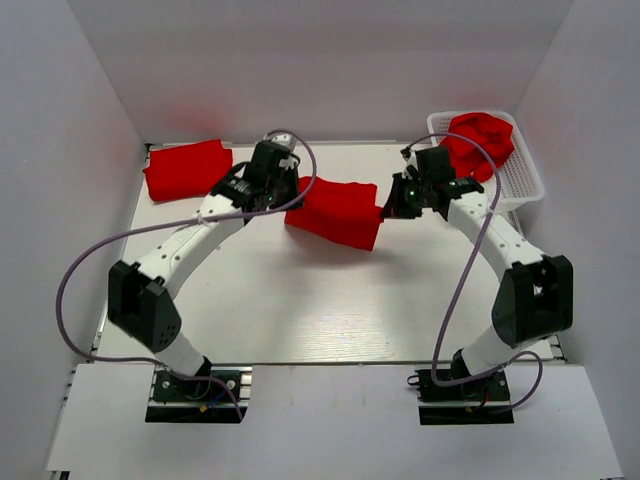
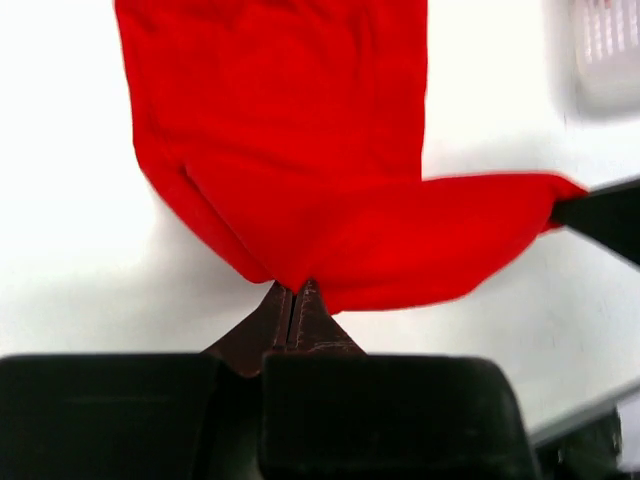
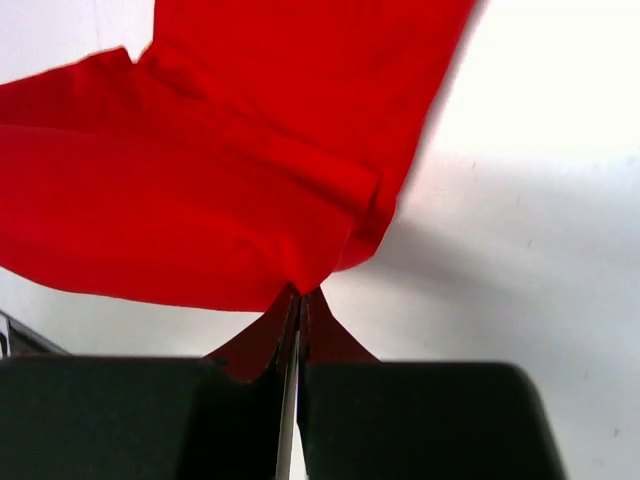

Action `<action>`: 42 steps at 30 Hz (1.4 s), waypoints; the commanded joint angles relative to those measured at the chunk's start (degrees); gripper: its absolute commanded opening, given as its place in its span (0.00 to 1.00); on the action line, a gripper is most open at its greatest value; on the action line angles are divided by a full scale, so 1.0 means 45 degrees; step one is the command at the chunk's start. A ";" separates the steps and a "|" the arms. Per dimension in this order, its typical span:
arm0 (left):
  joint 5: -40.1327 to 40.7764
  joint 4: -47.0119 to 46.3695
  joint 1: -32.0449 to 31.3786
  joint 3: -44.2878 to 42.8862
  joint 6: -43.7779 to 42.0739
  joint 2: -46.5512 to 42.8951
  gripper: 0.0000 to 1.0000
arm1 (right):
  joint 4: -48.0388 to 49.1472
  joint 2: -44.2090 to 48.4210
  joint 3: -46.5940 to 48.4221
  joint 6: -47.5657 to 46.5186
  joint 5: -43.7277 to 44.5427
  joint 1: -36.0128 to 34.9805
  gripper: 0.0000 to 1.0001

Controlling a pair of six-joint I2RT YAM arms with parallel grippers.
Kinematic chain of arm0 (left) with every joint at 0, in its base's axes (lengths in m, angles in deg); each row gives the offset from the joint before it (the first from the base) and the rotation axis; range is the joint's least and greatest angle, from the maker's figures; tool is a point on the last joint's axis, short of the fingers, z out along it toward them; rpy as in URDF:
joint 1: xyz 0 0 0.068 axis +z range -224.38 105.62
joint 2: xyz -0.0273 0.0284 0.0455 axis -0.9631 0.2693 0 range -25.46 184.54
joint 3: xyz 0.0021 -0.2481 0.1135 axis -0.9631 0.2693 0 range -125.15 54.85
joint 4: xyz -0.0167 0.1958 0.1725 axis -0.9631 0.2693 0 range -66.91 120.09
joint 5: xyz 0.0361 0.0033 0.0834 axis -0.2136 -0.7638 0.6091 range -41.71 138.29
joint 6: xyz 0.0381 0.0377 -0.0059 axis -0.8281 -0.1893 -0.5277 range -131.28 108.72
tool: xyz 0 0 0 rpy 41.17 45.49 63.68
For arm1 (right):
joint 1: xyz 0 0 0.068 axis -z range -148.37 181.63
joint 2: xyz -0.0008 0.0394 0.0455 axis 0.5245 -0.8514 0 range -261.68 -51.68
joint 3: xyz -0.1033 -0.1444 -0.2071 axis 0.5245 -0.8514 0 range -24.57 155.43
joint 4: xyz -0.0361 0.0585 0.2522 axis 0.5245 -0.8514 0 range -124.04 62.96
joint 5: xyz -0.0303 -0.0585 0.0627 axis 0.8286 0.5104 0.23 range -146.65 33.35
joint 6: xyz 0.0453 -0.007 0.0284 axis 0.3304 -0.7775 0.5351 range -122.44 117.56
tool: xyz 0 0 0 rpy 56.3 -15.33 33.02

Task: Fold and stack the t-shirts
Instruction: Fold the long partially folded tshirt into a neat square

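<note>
Setup was basically a white box: plain back wall (image 1: pixel 320 70), left wall (image 1: pixel 60 150), right wall (image 1: pixel 595 120), and a pale bench (image 1: pixel 300 300) in between. Lighting was even, shadows soft.

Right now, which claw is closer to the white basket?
Right. The right claw grips the middle t-shirt at the end near the basket; the left claw grips its other end, farther away.

White-and-black arms (image 1: pixel 190 245) (purple cables (image 1: pixel 60 290))
</note>
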 commanded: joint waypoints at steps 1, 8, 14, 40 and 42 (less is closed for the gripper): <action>0.1182 0.0478 0.0190 -0.1600 0.0041 0.1057 0.00 | 0.0099 -0.0609 0.1162 0.0098 0.0321 0.0370 0.00; 0.2135 0.0481 0.0795 -0.3126 -0.0076 0.2581 0.00 | -0.0194 -0.2230 0.3192 -0.0213 -0.0029 0.0723 0.00; 0.2002 0.0111 0.1440 -0.4258 -0.0387 0.3852 0.00 | -0.0370 -0.3381 0.4483 -0.0565 -0.0282 0.1094 0.00; 0.0011 -0.2876 0.2846 -0.6057 -0.0799 0.8205 0.06 | 0.3411 -0.8714 0.7804 0.0661 -0.0987 0.1544 0.00; -0.0340 -0.3680 0.2983 -0.6250 -0.0799 0.8694 0.49 | 0.4568 -0.9319 0.8096 0.1307 -0.0850 0.1602 0.12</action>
